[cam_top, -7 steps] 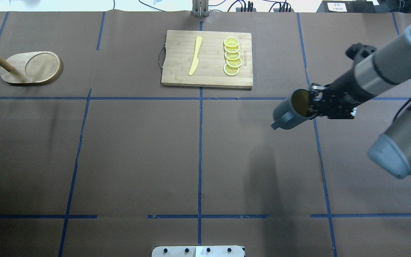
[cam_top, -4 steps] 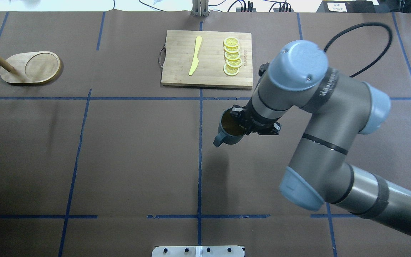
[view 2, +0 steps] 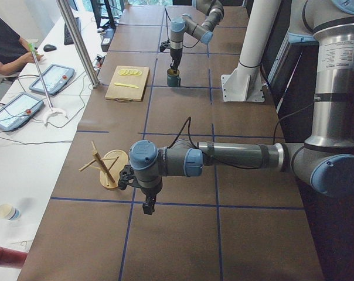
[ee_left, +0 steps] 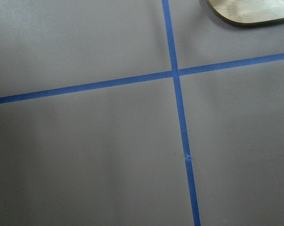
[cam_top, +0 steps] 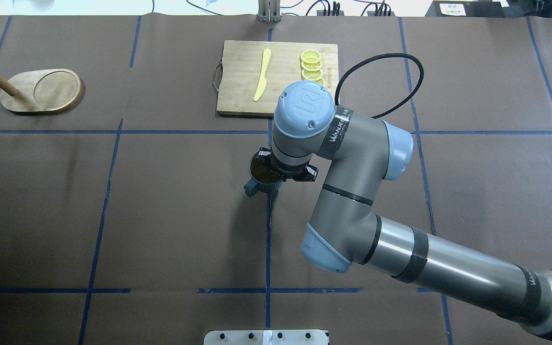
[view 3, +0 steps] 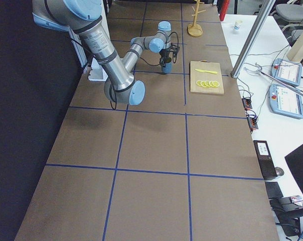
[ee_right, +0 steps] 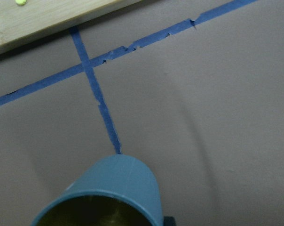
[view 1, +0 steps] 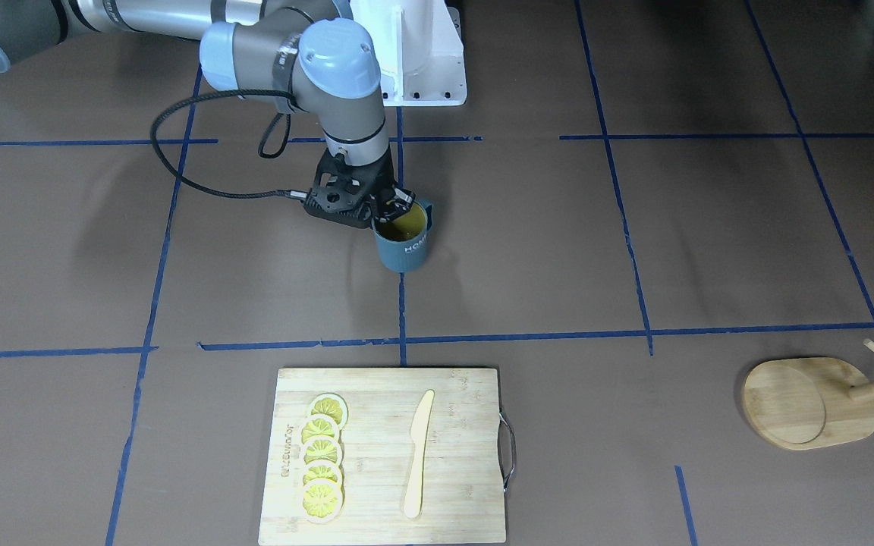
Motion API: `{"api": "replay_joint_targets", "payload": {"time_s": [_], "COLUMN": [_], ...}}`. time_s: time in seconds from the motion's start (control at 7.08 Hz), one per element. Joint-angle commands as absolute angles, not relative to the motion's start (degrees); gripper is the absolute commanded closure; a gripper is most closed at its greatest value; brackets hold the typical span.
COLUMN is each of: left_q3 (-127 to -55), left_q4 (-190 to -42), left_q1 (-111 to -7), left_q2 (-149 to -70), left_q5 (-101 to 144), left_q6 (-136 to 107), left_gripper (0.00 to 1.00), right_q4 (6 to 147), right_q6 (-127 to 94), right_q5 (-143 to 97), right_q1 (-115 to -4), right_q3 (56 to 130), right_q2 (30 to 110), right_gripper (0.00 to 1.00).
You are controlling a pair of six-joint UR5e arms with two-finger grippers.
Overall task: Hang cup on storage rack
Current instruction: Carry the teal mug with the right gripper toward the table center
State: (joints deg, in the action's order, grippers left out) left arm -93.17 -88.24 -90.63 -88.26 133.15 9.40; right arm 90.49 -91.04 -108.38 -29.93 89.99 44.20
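The cup, dark grey-blue with a yellow inside and white "HOME" lettering, is upright at the table's centre line, low over or on the table. My right gripper is shut on its rim from above. In the overhead view the cup shows under the wrist, handle toward the robot. The right wrist view shows the cup's wall. The storage rack stands at the far left, its slanted post leaning out of view. My left gripper hangs near the rack; I cannot tell if it is open.
A bamboo cutting board with a yellow knife and lemon slices lies just beyond the cup. The rack's base edge shows in the left wrist view. Blue tape lines cross the brown table.
My right arm has carried the cup from the table's right side leftward to the centre line and lowered it. The rack and the board have not moved.
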Motion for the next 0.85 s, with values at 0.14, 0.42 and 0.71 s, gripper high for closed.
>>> {"api": "replay_joint_targets", "payload": {"time_s": [0.14, 0.42, 0.71], "left_q3": [-93.25, -93.25, -95.17], "left_q4": [-88.24, -88.15, -88.33], "left_q1": [-90.62, -90.7, -90.62], "left_q2": [-88.42, -88.51, -88.33], "left_q5": [133.15, 133.15, 133.07], "left_q6": [9.4, 9.4, 9.32], "left_gripper": [0.0, 0.0, 0.0], "right_q4": [88.59, 88.77, 88.94], "right_q6": [-92.99, -96.04, -96.07], "right_q5": [-108.37, -108.37, -108.89], "right_q1": [-29.88, -29.62, -30.32], "right_q3": [84.9, 84.81, 86.47], "right_q2": [40.7, 40.78, 40.87], "right_gripper": [0.93, 0.01, 0.0]}}
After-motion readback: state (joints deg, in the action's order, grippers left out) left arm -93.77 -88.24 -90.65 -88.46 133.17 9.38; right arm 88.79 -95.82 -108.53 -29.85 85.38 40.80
